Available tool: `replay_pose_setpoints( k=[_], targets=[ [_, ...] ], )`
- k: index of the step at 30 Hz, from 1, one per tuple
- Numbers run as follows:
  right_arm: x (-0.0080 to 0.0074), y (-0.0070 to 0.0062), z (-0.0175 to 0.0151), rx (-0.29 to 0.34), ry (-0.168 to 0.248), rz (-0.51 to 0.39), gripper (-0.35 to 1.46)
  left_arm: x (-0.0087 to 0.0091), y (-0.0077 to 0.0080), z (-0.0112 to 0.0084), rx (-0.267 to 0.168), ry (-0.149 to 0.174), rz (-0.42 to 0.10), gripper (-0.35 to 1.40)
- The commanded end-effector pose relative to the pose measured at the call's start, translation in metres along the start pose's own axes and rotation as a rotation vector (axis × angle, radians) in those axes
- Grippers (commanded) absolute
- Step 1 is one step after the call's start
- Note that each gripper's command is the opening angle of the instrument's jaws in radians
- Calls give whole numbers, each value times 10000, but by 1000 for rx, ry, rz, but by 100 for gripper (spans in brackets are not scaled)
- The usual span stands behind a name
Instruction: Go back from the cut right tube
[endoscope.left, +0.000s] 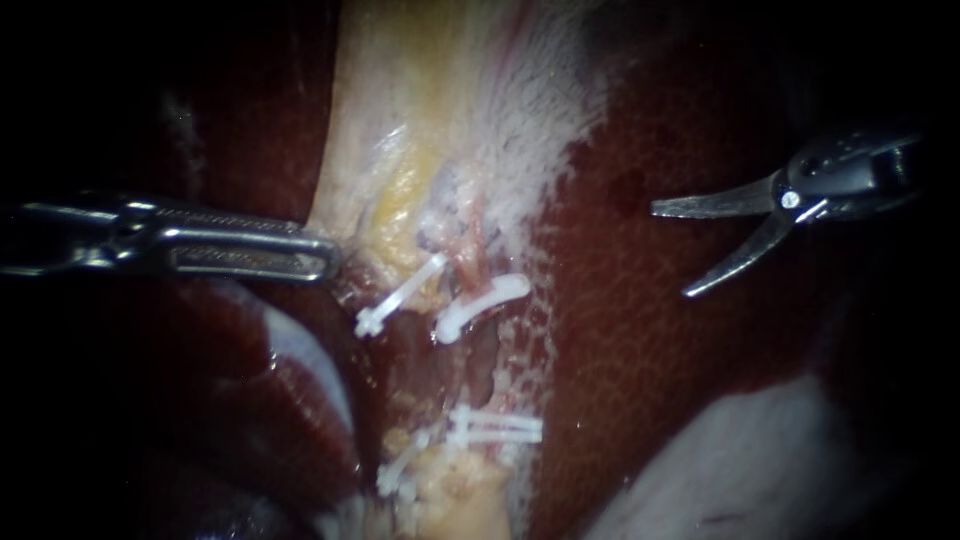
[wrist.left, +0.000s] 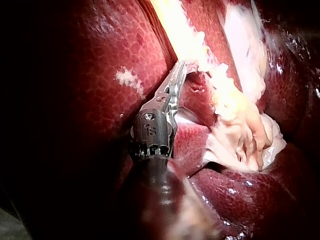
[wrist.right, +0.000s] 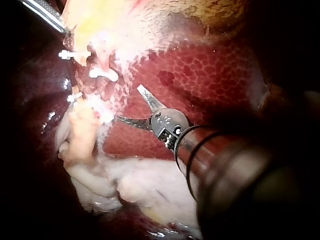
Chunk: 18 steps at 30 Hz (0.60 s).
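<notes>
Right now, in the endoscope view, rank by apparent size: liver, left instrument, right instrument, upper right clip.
Liver, largest.
Left instrument, then right instrument, though nearness to the camera may skew that pair.
Upper right clip, smallest.

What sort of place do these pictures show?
Probably a surgical bench, seen through an endoscope: the left instrument grips the gallbladder, the right instrument holds its blades open over the liver, and white clips sit on the tissue between them.

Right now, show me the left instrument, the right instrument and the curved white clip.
left instrument (endoscope.left: 326, 256), endoscope view, at its tip.
right instrument (endoscope.left: 672, 250), endoscope view, midway between its open jaws.
curved white clip (endoscope.left: 485, 297), endoscope view, on its middle.
</notes>
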Motion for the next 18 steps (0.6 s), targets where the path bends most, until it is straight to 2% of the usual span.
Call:
replay_pose_setpoints(
  k=[1,10,18],
  targets=[
    [0,0,1,0,-1,-5,143,0,1,1,0,0,0,-35],
    [3,-6,6,-3,-2,-5,143,13,12,18,5,12,-10,-35],
    [2,-14,19,14,-1,-9,143,21,7,42,22,27,-16,-35]
  ],
)
